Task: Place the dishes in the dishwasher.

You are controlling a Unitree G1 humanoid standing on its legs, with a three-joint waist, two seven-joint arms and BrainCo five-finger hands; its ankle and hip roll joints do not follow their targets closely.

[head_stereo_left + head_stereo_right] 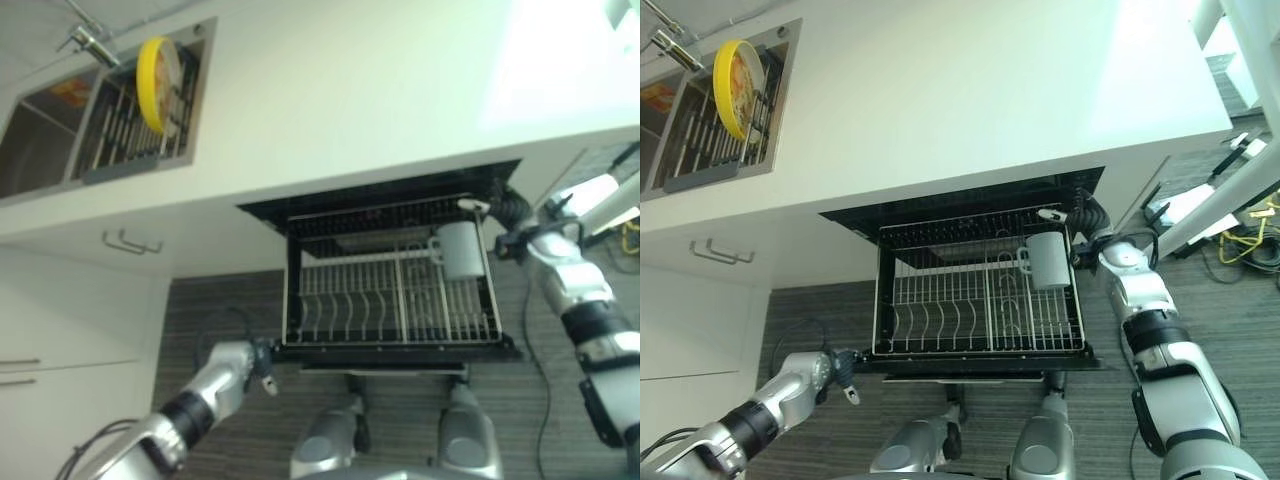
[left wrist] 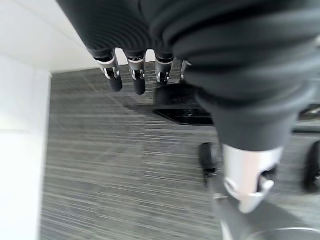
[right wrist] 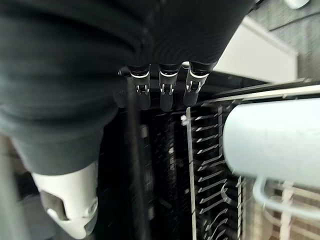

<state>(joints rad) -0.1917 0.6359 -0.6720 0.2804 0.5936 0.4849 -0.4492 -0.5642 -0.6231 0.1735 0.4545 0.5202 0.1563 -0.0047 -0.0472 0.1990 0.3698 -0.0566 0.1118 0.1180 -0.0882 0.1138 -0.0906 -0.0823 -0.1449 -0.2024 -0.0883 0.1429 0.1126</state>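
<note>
One mug [image 1: 1048,260] beside right hand [image 1: 1087,218]

No text, label or number can be read; the yellow plate [image 1: 737,73] perhaps bears a blurred pattern.

A mug [image 1: 1048,260] sits in the right rear part of the dishwasher rack [image 1: 980,300], which is pulled out below the countertop [image 1: 970,90], while a plate [image 1: 737,72] stands on edge in the sink rack [image 1: 715,135] at the far left.
</note>
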